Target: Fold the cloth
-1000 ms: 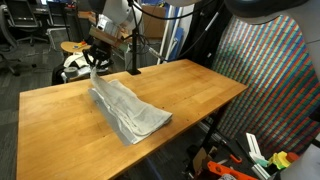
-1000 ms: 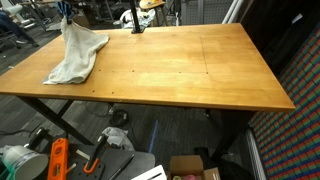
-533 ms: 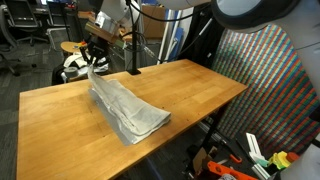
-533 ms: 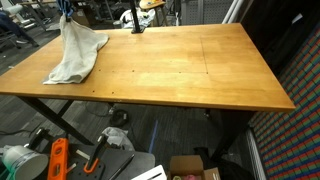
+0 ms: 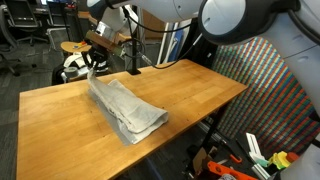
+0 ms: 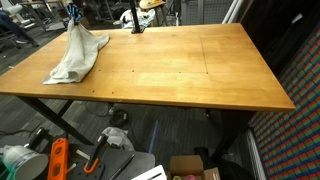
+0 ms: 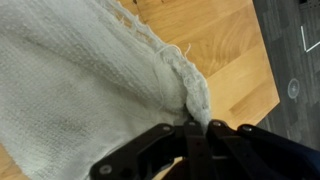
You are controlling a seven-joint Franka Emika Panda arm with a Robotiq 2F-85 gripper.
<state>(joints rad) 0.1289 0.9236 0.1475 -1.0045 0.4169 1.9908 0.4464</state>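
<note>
Cloth [image 5: 127, 108] is lying partly on the tabletop [image 5: 195, 85] near one end, one hem being pinched tight and held up by the fingers [image 7: 150, 142]; carrying that hem low and level toward the opposite edge is looking advisable.

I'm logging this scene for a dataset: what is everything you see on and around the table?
cloth: one, whitish grey, on the table, one corner raised
table: one, light wood, centre
post: one, black, at the table's far edge
panel: one, multicoloured, beside the table
tool: one, orange, on a dark grey side table
box: one, brown, on the floor
hand: one, black, shut on the cloth's raised corner
</note>
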